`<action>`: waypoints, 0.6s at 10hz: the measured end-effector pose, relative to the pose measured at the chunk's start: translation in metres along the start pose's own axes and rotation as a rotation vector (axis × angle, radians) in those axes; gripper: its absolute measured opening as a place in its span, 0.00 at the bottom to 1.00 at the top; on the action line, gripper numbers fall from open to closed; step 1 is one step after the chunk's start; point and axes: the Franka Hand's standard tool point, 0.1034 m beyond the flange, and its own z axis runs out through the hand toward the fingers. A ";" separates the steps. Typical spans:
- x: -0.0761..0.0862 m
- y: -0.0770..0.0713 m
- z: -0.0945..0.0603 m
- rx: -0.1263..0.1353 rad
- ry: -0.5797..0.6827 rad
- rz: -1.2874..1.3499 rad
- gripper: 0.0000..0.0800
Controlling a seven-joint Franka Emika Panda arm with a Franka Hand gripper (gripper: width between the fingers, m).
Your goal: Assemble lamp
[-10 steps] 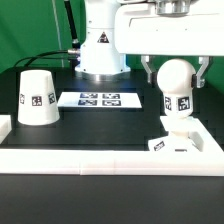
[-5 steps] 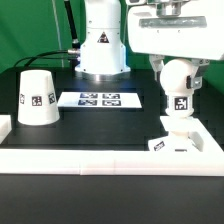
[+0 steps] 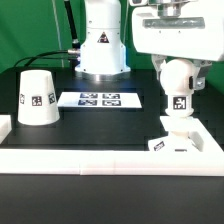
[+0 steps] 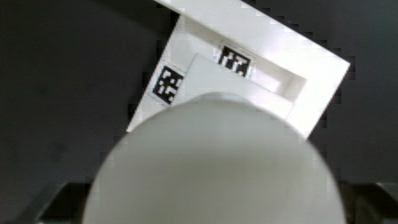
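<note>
The white round-headed bulb point(image 3: 177, 88) stands upright on the flat square base point(image 3: 190, 146) at the exterior view's right, a tag on its neck. My gripper point(image 3: 178, 70) is shut on the bulb's round head from above, one finger on each side. In the wrist view the bulb point(image 4: 214, 160) fills most of the picture, with the tagged base point(image 4: 249, 62) beyond it and dark fingers point(image 4: 50, 206) at the edges. The tapered shade point(image 3: 38, 97) stands alone, wide end down, at the exterior view's left.
The marker board point(image 3: 100, 99) lies flat in the middle, behind the parts. The robot's white body point(image 3: 101, 45) rises at the back. A white raised rim point(image 3: 90, 156) runs along the front edge, with a white block point(image 3: 4, 128) at the left.
The fingers were already closed on the bulb's head a second ago; they still are. The bulb has turned in place; the base and shade have not moved.
</note>
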 end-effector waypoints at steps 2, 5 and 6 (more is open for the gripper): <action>0.000 0.000 0.001 -0.001 0.000 -0.137 0.87; -0.001 0.000 0.001 0.002 0.003 -0.453 0.87; -0.002 0.001 0.001 0.005 0.006 -0.543 0.87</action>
